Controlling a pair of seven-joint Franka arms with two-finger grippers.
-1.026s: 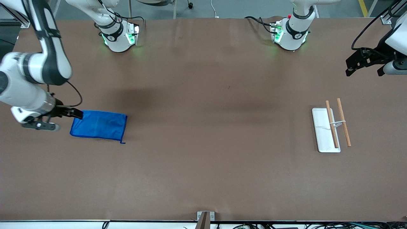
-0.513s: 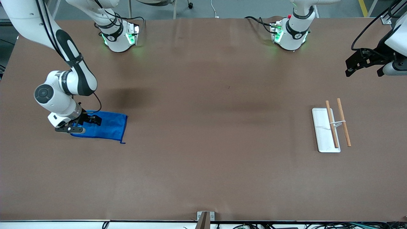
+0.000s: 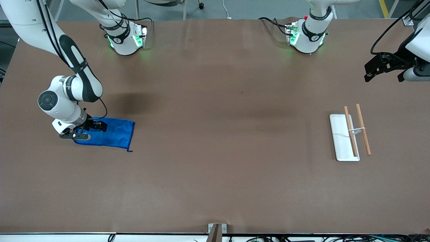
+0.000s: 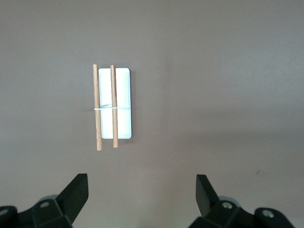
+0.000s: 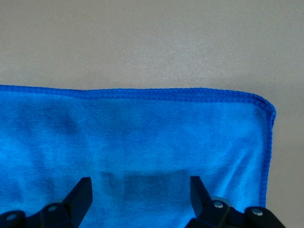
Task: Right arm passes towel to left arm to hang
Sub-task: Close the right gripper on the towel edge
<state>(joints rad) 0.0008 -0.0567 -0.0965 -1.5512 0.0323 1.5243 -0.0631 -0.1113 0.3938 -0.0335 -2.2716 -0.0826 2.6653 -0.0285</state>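
The bright blue towel (image 3: 112,132) lies flat on the brown table toward the right arm's end, its small loop tag (image 3: 129,150) at the corner nearest the front camera. My right gripper (image 3: 88,129) is open, low over the towel's end. In the right wrist view the towel (image 5: 142,142) fills the lower part of the frame and the gripper (image 5: 140,194) straddles it with both fingers spread. My left gripper (image 3: 383,69) is open and empty, high over the table's edge at the left arm's end; it waits. In the left wrist view its own gripper (image 4: 141,192) shows wide open.
A white tray (image 3: 339,134) with two wooden rods (image 3: 350,131) lies toward the left arm's end; it also shows in the left wrist view (image 4: 122,102). The two arm bases (image 3: 124,37) stand along the table's edge farthest from the front camera.
My right arm swung in from the table's end and came down over the towel's end; in the last half second it barely moved. The towel and the left arm stayed put.
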